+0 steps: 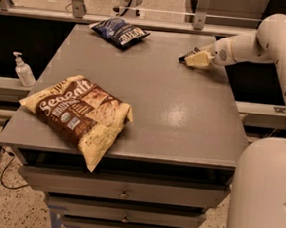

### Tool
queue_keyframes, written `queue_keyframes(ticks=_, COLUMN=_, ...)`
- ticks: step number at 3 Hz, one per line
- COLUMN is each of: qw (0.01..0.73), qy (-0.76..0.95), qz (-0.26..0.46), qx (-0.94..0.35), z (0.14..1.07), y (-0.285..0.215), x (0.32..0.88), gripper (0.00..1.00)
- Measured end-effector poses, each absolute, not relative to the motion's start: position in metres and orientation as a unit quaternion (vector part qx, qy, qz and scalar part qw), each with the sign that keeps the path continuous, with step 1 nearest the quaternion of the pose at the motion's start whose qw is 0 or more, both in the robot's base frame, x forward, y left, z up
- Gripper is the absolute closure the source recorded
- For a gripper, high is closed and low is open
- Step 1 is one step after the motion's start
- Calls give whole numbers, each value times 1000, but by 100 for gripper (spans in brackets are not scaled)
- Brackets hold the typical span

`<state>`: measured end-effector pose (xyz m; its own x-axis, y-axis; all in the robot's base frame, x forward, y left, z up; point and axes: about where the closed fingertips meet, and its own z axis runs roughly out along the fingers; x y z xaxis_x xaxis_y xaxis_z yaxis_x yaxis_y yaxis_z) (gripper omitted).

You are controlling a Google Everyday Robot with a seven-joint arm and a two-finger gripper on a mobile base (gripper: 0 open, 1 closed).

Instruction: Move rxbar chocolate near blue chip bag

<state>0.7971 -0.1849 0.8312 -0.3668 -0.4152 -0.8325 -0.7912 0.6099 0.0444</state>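
The blue chip bag (120, 31) lies at the far left of the grey table (149, 101). My gripper (196, 59) is at the far right of the table, reaching in from the right. Its cream fingers are shut on the rxbar chocolate (184, 56), a small dark bar whose end sticks out to the left of the fingers, just above the tabletop. Most of the bar is hidden by the fingers. The bar is well to the right of the blue bag.
A large yellow-and-brown Sea Salt bag (81, 112) lies at the front left of the table. A white pump bottle (23, 70) stands on a ledge left of the table. Drawers (124, 193) sit below the table's front edge.
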Motion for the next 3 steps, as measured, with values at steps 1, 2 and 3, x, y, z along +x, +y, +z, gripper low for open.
queue_keyframes(ticks=1, qw=416, qy=795, qz=226, qx=-379, z=831, y=-185, x=797, gripper=100)
queue_keyframes(ticks=2, qw=430, qy=777, qz=193, qx=-417, z=858, y=-166, x=790, gripper=100)
queue_keyframes(ticks=3, qw=477, qy=710, qz=81, qx=-511, z=924, y=-115, x=779, gripper=100)
